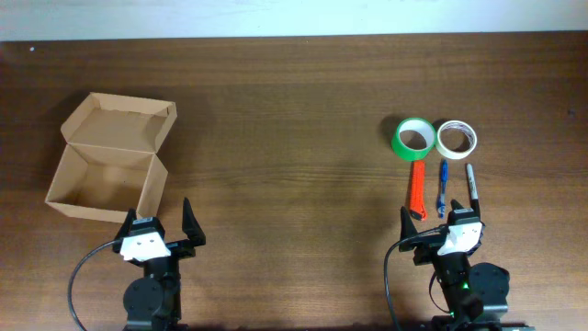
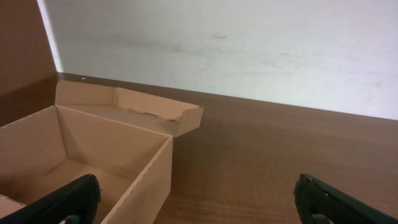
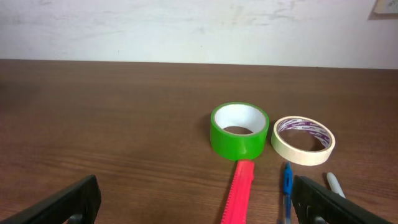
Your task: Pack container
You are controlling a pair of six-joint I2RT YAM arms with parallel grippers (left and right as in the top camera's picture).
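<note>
The tan cardboard container [image 1: 101,179] stands open and empty at the left, its flap lid [image 1: 119,124] folded back; it also shows in the left wrist view [image 2: 93,162]. At the right lie a green tape roll [image 1: 414,138], a cream tape roll [image 1: 457,139], a red box cutter [image 1: 418,189], a blue pen [image 1: 442,188] and a grey marker [image 1: 472,187]. The right wrist view shows the green roll [image 3: 239,132], cream roll [image 3: 303,140], cutter [image 3: 239,193] and pen [image 3: 286,190]. My left gripper [image 1: 160,225] is open and empty just in front of the container. My right gripper [image 1: 441,230] is open and empty just in front of the tools.
The dark wooden table [image 1: 294,175] runs to a white wall at the back [image 1: 294,18]. Both arm bases sit at the front edge with black cables beside them.
</note>
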